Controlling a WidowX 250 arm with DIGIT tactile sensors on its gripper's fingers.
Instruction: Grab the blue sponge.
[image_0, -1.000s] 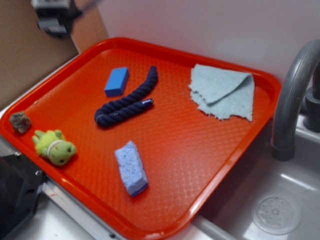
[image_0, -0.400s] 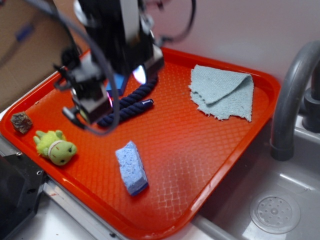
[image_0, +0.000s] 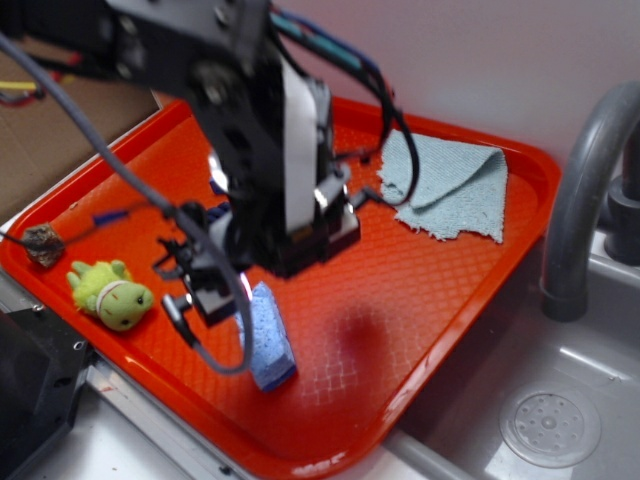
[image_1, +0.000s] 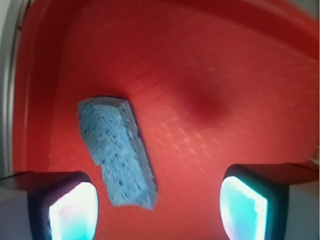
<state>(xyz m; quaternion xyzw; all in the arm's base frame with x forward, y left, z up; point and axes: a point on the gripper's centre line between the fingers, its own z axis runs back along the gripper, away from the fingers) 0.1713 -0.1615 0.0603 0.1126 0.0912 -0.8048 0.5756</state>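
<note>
I'm hovering the arm over the orange tray (image_0: 470, 290), pincer (image_1: 157, 210) pointing down.
The pincer is gaping wide, holding nothing; the blue sponge (image_1: 117, 152) is lying flat on the tray between the fingers, nearer the left pad (image_1: 75, 212), untouched. I'm seeing no readable writing anywhere.

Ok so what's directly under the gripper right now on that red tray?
The blue sponge lies flat on the orange-red tray, below the open gripper, nearer one finger, untouched. From the exterior view the arm hides the sponge's far end and the tray's middle.
</note>
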